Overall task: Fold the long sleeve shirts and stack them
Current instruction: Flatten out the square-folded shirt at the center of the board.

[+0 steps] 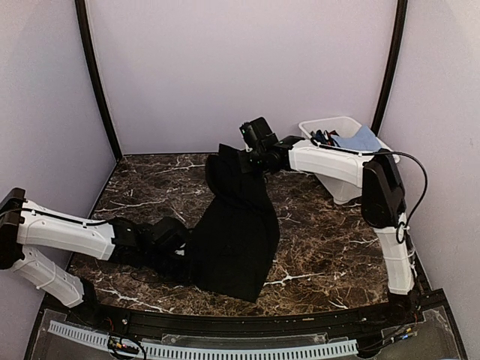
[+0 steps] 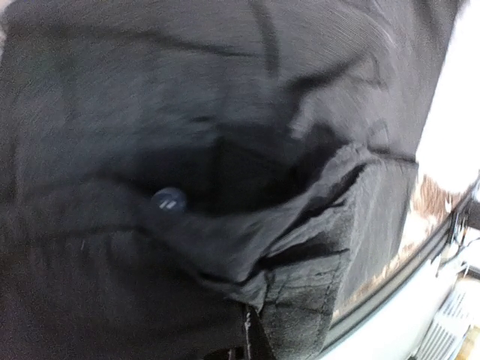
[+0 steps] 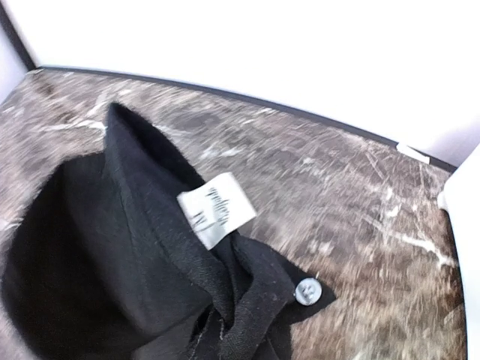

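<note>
- The black shirt [image 1: 236, 232] is near the middle of the marble table [image 1: 322, 247]. It runs as a slanted sheet from a raised end at 12 o'clock down to a wide end lying on the table at 6 o'clock.
- The right gripper [image 1: 246, 159] is at the raised 12 o'clock end. Its fingers are closed tight on the cloth of the shirt there and hold it above the table.
- In the right wrist view, a white label [image 3: 216, 210] and a white button [image 3: 307, 291] show on the bunched cloth.
- The left gripper [image 1: 180, 244] is low, at the 9 o'clock edge of the shirt. Its fingers are closed and pinch this edge.
- The left wrist view is filled with folded black cloth, with a small button [image 2: 169, 200] on it.
- A white basket [image 1: 341, 124] stands at 2 o'clock on the table, with a blue cloth [image 1: 364, 139] inside.
</note>
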`<state>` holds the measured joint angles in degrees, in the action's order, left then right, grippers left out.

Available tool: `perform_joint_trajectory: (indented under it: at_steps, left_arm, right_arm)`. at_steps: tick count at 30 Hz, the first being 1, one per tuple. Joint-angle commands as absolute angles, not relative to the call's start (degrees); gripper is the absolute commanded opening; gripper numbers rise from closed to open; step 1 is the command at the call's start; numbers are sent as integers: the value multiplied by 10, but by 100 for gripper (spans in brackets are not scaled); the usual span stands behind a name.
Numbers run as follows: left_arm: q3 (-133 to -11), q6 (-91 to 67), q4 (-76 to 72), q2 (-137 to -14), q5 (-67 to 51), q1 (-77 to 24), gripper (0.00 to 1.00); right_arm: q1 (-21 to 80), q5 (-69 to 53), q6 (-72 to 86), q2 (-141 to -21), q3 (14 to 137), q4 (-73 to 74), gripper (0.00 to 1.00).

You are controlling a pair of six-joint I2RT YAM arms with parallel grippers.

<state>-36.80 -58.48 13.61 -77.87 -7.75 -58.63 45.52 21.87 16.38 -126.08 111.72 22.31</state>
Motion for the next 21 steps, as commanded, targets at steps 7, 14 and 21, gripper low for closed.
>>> perform_joint_trajectory:
  at_steps: [7,14,21]
  left_arm:
    - [-430,-639,185,-810,-19,-677,22]
    - [-508,-598,238,-783,36,-677,50]
    - [-561,-559,261,-774,71,-650,62]
  right_arm:
    - [428,190,122,-1389,1294,283,48]
    - [428,182,120,-1321,1258,315,88]
    - [428,168,147,-1225,1159,323,96]
